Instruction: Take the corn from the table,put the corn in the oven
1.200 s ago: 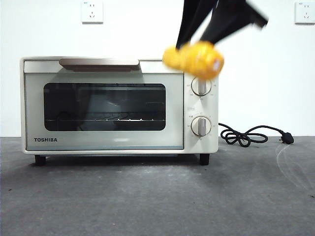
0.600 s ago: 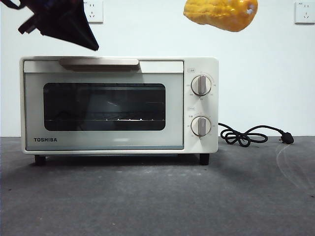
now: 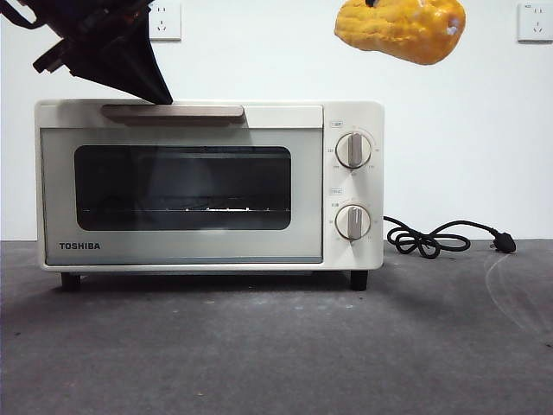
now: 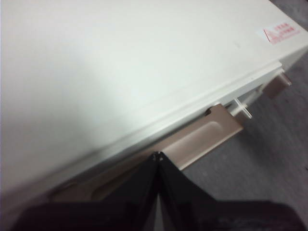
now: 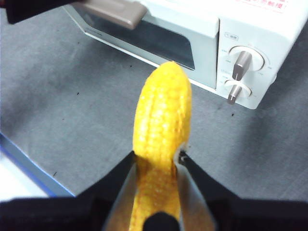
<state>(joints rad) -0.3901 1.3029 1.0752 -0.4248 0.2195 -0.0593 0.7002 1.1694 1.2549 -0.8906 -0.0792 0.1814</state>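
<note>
The left gripper point(image 3: 160, 93), jaws pressed together, is dropping onto the oven point(image 3: 207, 186) handle point(image 3: 173, 111) at 11 o'clock (door not yet open), while the right gripper point(image 5: 158, 156) is holding the corn point(image 3: 400, 28) pinched aloft at 1 o'clock.

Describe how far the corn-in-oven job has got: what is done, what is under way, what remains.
Done: the right gripper holds the corn lifted off the table. Under way: the left gripper, jaws shut, is at the beige handle of the oven. Left: opening the closed door and putting the corn inside.
</note>
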